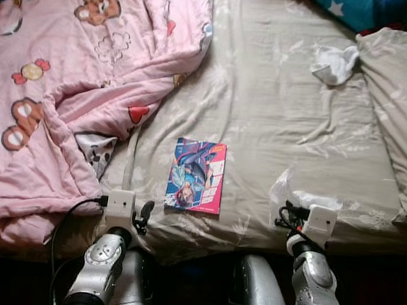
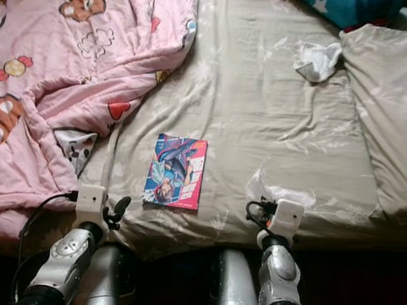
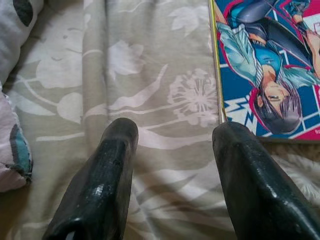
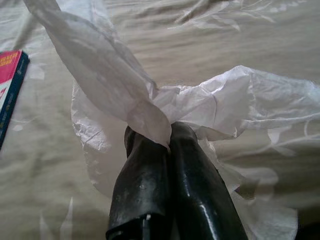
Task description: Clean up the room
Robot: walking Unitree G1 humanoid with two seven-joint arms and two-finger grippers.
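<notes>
pinching a white plastic bag (image 4: 210, 110), right end effector (image 4: 159, 135) rests on bed (image 1: 278, 116).

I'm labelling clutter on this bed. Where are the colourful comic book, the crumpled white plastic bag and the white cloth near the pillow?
colourful comic book (image 1: 196, 176), left eye view, middle of cover.
crumpled white plastic bag (image 4: 225, 107), right wrist view, bunched part above the fingers.
white cloth (image 1: 335, 64), left eye view, centre of the wad.
</notes>
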